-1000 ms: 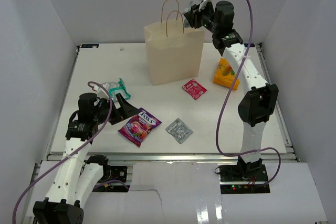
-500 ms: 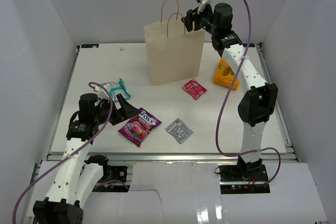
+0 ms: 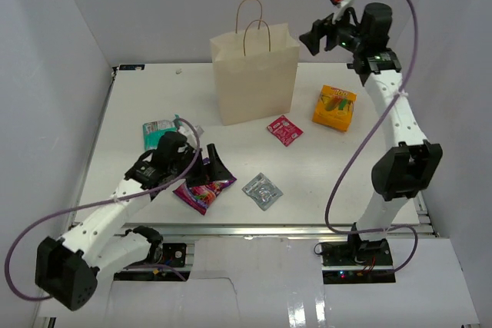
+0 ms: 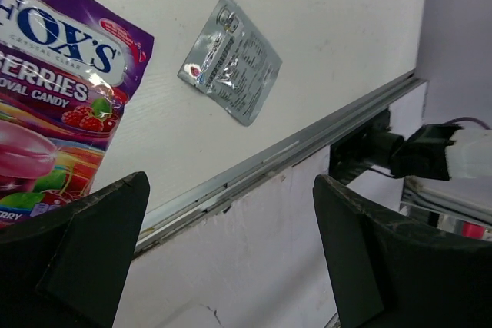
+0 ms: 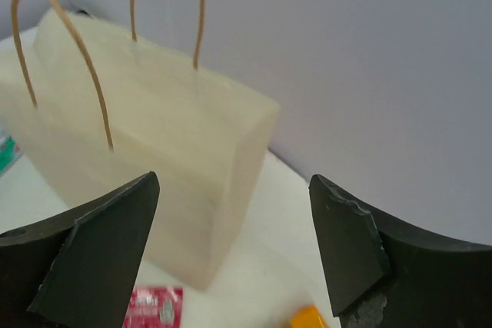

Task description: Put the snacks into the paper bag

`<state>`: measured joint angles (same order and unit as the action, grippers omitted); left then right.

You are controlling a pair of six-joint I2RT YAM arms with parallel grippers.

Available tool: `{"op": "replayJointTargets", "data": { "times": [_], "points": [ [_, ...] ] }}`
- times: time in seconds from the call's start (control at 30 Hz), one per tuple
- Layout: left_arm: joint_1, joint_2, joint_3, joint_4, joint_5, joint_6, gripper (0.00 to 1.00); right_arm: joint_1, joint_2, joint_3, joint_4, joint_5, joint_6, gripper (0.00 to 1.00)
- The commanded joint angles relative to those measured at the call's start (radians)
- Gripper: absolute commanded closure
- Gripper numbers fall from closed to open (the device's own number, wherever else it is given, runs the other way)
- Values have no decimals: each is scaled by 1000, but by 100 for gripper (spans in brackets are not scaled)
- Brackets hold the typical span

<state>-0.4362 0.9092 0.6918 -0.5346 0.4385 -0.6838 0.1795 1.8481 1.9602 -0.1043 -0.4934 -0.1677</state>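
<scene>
Five packets lie flat on the white surface [image 3: 146, 90] in front of the upright cream paper bag [image 3: 255, 82], which stands at the far middle with its mouth up. Nearest the arms are the purple candy bag [image 3: 201, 192] and, just to its right, a silver wrapper [image 3: 262, 190]. The red sachet [image 3: 284, 130] and the orange packet [image 3: 334, 107] lie nearer the bag's right side, and the teal-and-white pouch [image 3: 157, 132] lies to the left.

The film packets look light, soft and slippery, so a pinch on a crimped edge or corner seems best. The orange packet looks soft and suits the same pinch. The paper bag is probably light and easily tipped.

The left end effector [image 4: 231, 186] hovers over the candy bag's near edge, fingers apart and holding nothing. The right end effector [image 5: 234, 182], fingers likewise apart and empty, hangs high beside the bag's right edge.
</scene>
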Motion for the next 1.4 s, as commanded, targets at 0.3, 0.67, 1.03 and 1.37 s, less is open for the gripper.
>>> {"op": "replayJointTargets", "data": {
  "times": [0.3,0.67,1.03,1.37],
  "points": [
    [-539,676,434,-86,-564,6,2,-156,-527,-785,-860,-361,-739,11],
    [-633,1002,666,-177,-718,136,2,-158,-771,-1054,-833,-333,-681,9],
    [-654,1096,675,-191,-701,175,10,-156,-751,-1051,-813,-358,-653,10],
    [-654,1088,565,-116,-609,148,51,-156,-770,-1055,-813,-364,-641,10]
  ]
}}
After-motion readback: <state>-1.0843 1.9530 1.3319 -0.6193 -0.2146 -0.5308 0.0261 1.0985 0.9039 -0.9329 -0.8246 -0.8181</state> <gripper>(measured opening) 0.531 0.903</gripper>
